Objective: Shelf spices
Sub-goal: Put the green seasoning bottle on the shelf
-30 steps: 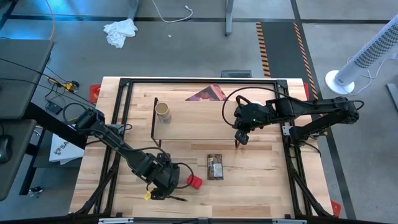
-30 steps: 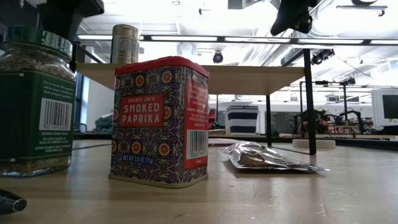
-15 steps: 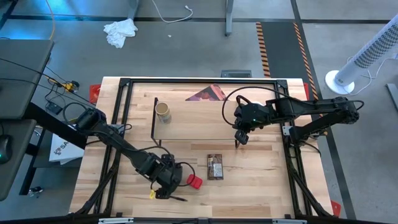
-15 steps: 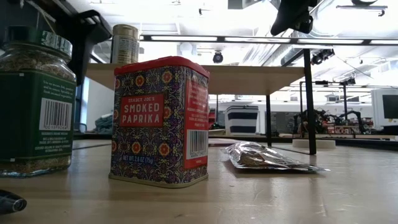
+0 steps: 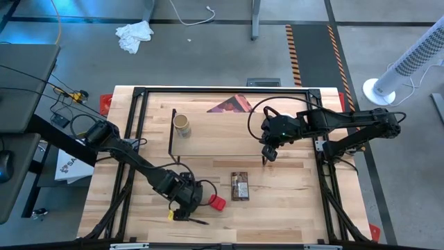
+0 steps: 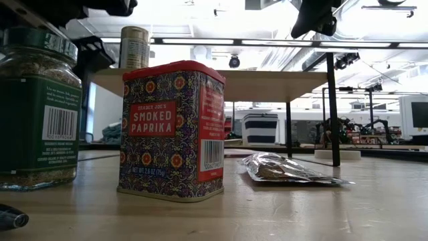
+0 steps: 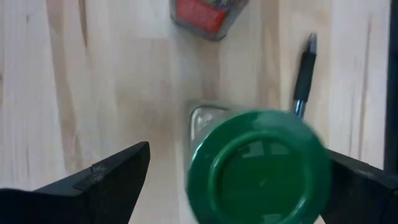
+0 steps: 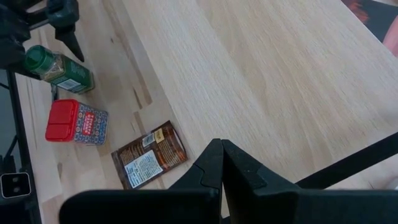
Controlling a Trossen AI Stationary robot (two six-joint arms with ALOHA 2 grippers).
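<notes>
Step in hand looks like the pick of the green-lidded glass jar (image 7: 258, 167): the left gripper (image 7: 239, 186) hangs directly over it, fingers (image 7: 102, 180) spread wide to either side of the lid, not touching it. In the high view the left gripper (image 5: 182, 196) sits near the front edge of the table, just left of the red boxy paprika tin (image 5: 217, 203).

The jar (image 6: 37, 110) stands upright on the wooden tabletop (image 5: 291, 201), with the tin (image 6: 172, 130) just beside it. A dark pen (image 7: 303, 74) lies on the tabletop close to the jar. The flat brown-orange packet (image 5: 239, 186) lies flat near the tin, further toward the middle. One round tan-topped jar (image 5: 181, 124) already stands on the light wood shelf board (image 5: 218, 135), near its left end; so one spice of four appears shelved, three left.

The right gripper (image 8: 221, 168) is pressed together, holding nothing, and waits above the shelf's right front corner (image 5: 269, 154).

Next move likely calls for lowering the left gripper so the fingers straddle the jar body below the lid, then closing. The jar is glass and squarish, so a centred grip matters; the pen and tin sit close and could get nudged.
</notes>
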